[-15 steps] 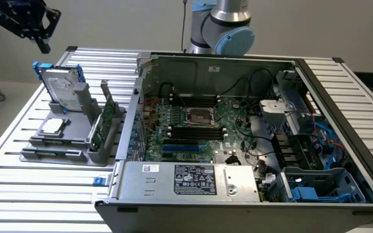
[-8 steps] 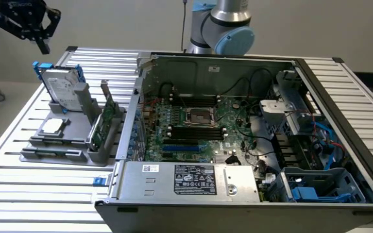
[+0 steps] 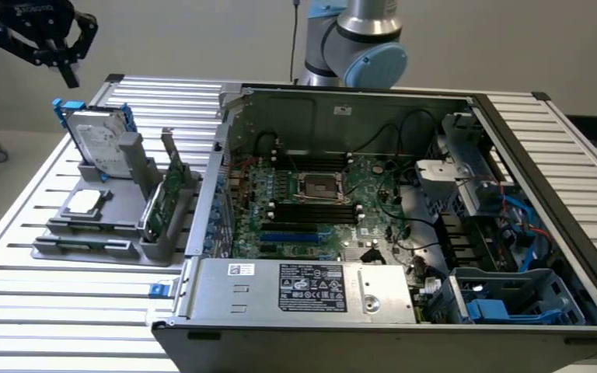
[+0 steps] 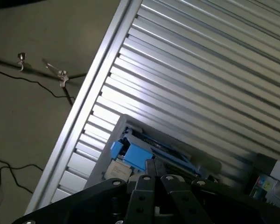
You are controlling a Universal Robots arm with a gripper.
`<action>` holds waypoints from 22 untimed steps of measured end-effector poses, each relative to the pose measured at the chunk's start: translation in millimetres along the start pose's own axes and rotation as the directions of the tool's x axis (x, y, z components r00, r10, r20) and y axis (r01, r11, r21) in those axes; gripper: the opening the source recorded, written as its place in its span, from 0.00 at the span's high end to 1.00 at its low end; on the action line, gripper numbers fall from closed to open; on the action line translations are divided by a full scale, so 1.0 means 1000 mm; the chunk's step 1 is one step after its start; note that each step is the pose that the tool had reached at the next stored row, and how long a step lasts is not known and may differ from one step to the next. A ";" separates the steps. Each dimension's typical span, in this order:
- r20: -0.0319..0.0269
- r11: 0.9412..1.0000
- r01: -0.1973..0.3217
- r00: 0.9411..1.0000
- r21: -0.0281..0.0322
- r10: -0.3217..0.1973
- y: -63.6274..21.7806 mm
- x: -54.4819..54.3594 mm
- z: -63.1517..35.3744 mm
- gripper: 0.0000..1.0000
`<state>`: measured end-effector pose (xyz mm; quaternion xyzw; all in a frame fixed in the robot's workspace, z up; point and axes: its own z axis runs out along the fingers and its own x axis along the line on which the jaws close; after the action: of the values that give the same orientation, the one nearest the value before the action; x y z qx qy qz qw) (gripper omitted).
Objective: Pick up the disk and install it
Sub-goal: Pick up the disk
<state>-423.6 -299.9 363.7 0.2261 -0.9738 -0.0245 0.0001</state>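
Observation:
The disk [image 3: 102, 140], a silver-grey drive with a white label and blue carrier edges, stands upright in the grey holder [image 3: 112, 225] at the exterior view's left. My gripper [image 3: 68, 76] hangs high above and a little behind it, apart from it, shut with nothing held. In the wrist view the fingers [image 4: 155, 179] meet, and the disk's blue frame and label [image 4: 135, 156] lie just past them on the ribbed table. The open computer case [image 3: 382, 210] lies on its side, with a blue drive cage [image 3: 516, 299] at its near right corner.
The grey holder also carries a small silver chip [image 3: 84, 202] and an upright green circuit card [image 3: 167, 198]. The ribbed aluminium table [image 3: 60, 311] runs under everything; its edge [image 4: 79, 116] drops to a floor with cables. The arm's base joint [image 3: 356, 47] stands behind the case.

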 end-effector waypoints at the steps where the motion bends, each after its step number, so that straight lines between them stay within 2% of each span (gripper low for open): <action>1: -0.001 1.000 0.018 1.000 0.000 -0.018 0.0000 0.000 0.0001 0.89; 6: -0.006 0.994 0.107 0.994 0.000 -0.107 0.0000 0.000 0.0008 0.89; 11: -0.012 0.980 0.198 0.980 0.002 -0.198 0.0000 0.000 0.0016 0.89; 16: -0.018 0.958 0.285 0.958 0.002 -0.285 0.0000 0.000 0.0024 0.89; 19: -0.022 0.941 0.338 0.941 0.002 -0.338 0.0000 0.000 0.0030 0.89; 22: -0.026 0.921 0.388 0.921 0.002 -0.388 0.0000 0.000 0.0036 0.89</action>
<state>-423.7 -299.7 360.2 0.4149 -0.9097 -0.0177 0.0065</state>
